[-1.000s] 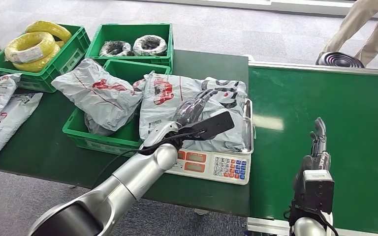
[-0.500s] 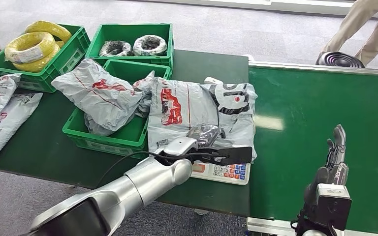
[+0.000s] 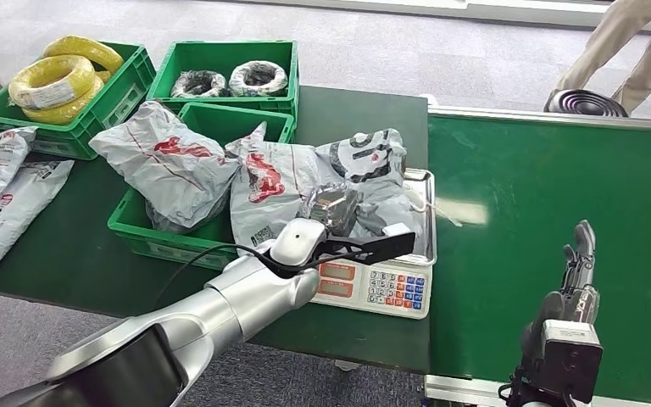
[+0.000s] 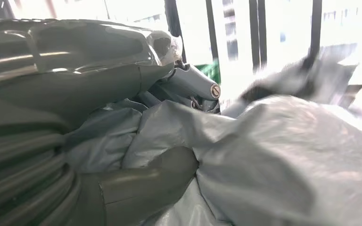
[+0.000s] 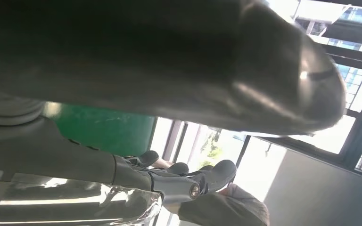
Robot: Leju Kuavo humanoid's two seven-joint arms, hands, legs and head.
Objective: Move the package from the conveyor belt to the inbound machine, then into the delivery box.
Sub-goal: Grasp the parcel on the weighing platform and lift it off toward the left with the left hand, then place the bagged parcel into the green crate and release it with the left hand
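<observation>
One package [image 3: 339, 191], a grey mailer with red and black print, lay bunched up on the steel pan of the scale [image 3: 373, 284], its left edge sagging over the rim of the green delivery box [image 3: 169, 242]. My left hand [image 3: 331, 210] had it: in the left wrist view my thumb [image 4: 151, 181] and fingers [image 4: 188, 84] were closed into a fold of the plastic, so I was gripping film, not the contents. My right hand [image 3: 578, 271] hung over the conveyor belt [image 3: 559, 178] with its fingers straight and apart, holding nothing.

I judged this to be the weighing stage ending and the move into the box about to come. To do it well, I thought I should lift straight up first until the whole bag cleared the pan, because a sideways drag could catch the pan's raised lip or shove the scale along the table [image 3: 76, 254]. The bag was limp and slippery, so a slow lift with the pinch kept firm seemed wise; the loose lower part would swing.

The box already held another mailer [image 3: 165, 161] heaped against its near-left side. I meant to carry mine over the open green floor at the back and release it low, so it would not slide off that heap.
</observation>
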